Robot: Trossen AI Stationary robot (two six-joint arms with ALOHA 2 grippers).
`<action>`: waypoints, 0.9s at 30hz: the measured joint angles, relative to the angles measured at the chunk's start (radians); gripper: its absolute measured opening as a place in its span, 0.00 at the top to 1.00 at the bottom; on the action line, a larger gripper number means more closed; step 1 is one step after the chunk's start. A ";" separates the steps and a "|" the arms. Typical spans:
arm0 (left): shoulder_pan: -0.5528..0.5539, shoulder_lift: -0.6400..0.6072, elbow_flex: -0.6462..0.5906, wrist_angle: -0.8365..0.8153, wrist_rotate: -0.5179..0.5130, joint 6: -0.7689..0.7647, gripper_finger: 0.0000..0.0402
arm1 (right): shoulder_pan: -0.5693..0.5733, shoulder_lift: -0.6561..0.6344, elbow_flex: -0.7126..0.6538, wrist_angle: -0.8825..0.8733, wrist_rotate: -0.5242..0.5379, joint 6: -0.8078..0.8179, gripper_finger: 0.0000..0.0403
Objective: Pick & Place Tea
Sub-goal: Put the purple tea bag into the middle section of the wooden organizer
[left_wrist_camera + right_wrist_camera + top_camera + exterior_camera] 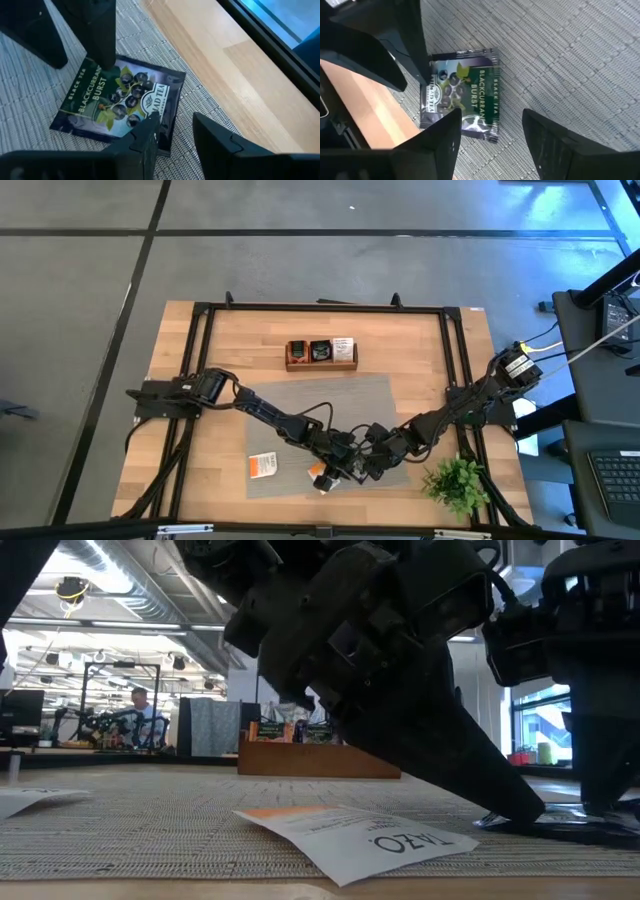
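A dark "Blackcurrant Burst" tea sachet [117, 100] [461, 95] lies flat on the grey woven mat [330, 405], near its front edge. My left gripper [175, 122] [338, 470] and my right gripper [491, 117] [365, 465] meet over it from opposite sides. Both are open and slant down. A white-and-orange sachet [350, 835] [320, 479] lies flat just in front of them. Another white-and-orange sachet [263, 466] lies flat on the mat to the left. My left gripper has one fingertip [150, 122] over the dark sachet's near edge [165, 137], while the other stands beside it over the mat; whether it touches, I cannot tell. My right gripper has one fingertip [451, 120] over a corner [487, 134] of the sachet; touching or not, I cannot tell.
A brown wooden tray [320, 353] [315, 758] with sachets in its compartments stands at the far middle of the table. A small green plant [457, 483] stands at the near right corner. A black frame [320, 307] runs around the table.
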 joint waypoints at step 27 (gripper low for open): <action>-0.005 0.000 -0.002 -0.027 0.014 -0.044 0.71 | -0.003 0.000 0.000 0.031 -0.078 0.108 0.51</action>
